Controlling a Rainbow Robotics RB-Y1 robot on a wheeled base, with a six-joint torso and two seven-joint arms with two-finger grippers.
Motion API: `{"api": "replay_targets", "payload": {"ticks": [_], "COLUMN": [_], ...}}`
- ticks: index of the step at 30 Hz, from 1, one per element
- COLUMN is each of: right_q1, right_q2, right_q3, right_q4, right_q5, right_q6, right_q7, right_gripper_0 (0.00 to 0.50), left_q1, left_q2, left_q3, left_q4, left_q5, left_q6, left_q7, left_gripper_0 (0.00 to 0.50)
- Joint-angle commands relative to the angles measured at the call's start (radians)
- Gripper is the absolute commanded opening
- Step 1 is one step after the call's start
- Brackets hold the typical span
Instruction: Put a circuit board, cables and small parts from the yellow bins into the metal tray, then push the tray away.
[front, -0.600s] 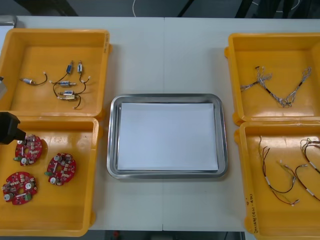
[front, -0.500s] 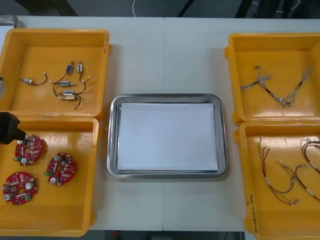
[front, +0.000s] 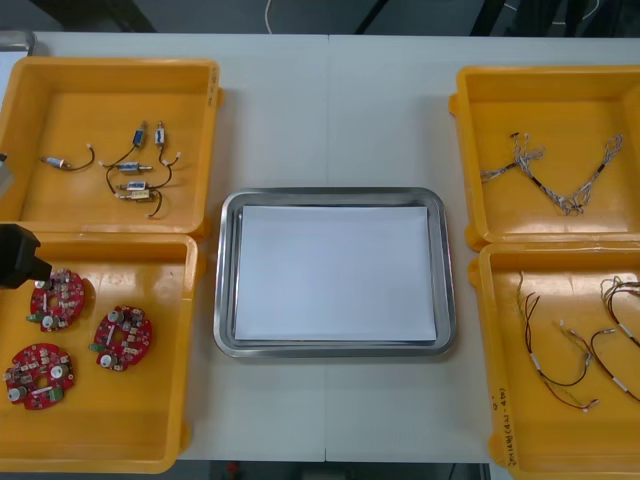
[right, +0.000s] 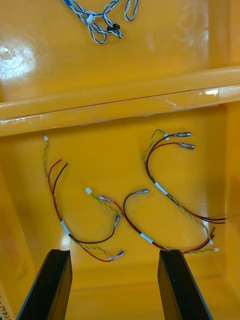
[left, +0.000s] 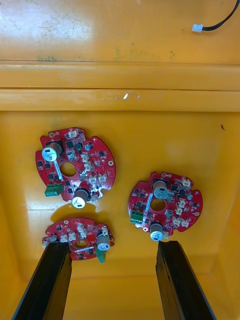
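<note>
Though compared with earlier views, found no movement. Noted left end effector (left: 112, 245) spread over circuit boards (left: 75, 165), right end effector (right: 114, 252) spread over cables (right: 159, 188); metal tray (front: 226, 280) unfilled, picking judged unstarted.

A light table (front: 330, 110), seamed down its middle, ends at dark floor (front: 200, 14) beyond its far edge.

The yellow bins (front: 195, 250) are glossy plastic; the metal tray (front: 445, 300) has a shiny rim and a matt white inside.
</note>
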Motion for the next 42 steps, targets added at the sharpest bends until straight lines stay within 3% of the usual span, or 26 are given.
{"api": "replay_targets", "payload": {"ticks": [1, 42], "right_q1": [-0.016, -0.016], "right_q2": [-0.042, -0.042], "right_q3": [-0.001, -0.001], "right_q4": [-0.011, -0.011], "right_q5": [-0.001, -0.001], "right_q6": [0.003, 0.003], "right_q7": [0.055, 0.055], "right_gripper_0": [0.500, 0.500], "left_q1": [0.013, 0.013], "left_q2": [0.038, 0.038], "left_q3": [0.030, 0.030], "left_q4": [-0.019, -0.019], "left_q5": [0.007, 0.007], "left_q6": [0.006, 0.006], "left_q7": [-0.022, -0.022], "left_gripper_0": [0.500, 0.500]}}
